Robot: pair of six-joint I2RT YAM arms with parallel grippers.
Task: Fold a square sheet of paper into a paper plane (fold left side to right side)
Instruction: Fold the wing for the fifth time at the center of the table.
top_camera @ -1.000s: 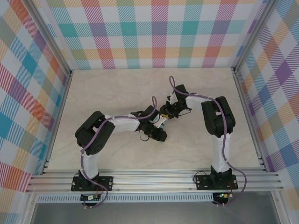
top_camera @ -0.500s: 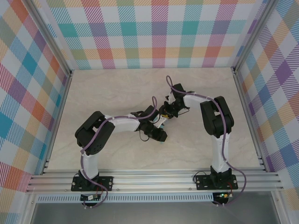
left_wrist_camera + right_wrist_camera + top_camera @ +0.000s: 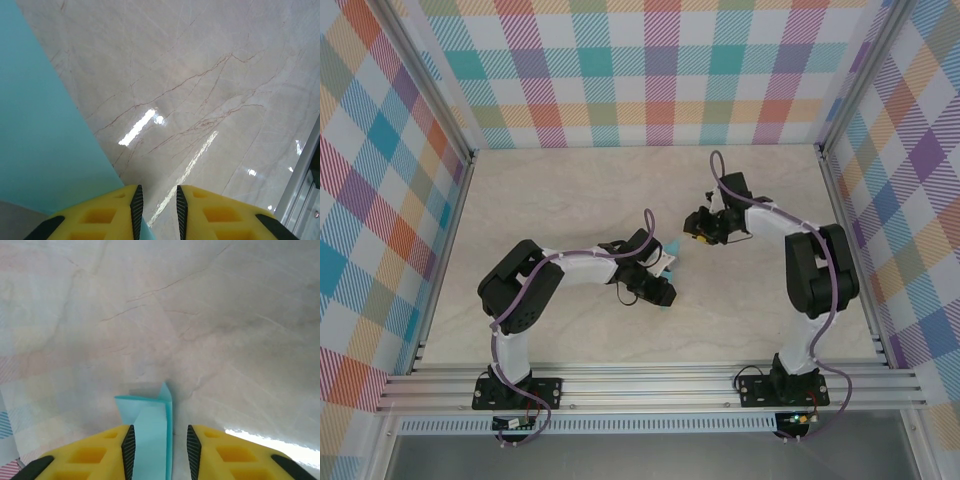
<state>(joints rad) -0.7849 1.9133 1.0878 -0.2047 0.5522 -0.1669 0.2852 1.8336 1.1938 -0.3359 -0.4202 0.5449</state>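
Paper plane (image 3: pixel 40 125) partly cut off, edge hidden behind left pincer (image 3: pixel 156 192)

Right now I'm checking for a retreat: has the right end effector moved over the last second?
Yes: the right end effector slid right, toward the right-hand rail.

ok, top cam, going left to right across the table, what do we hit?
Left arm's black elbow → folded turquoise paper → right claw → right arm's black elbow. Left claw skipped: it overlaps the paper, so its place in the order is unclear.
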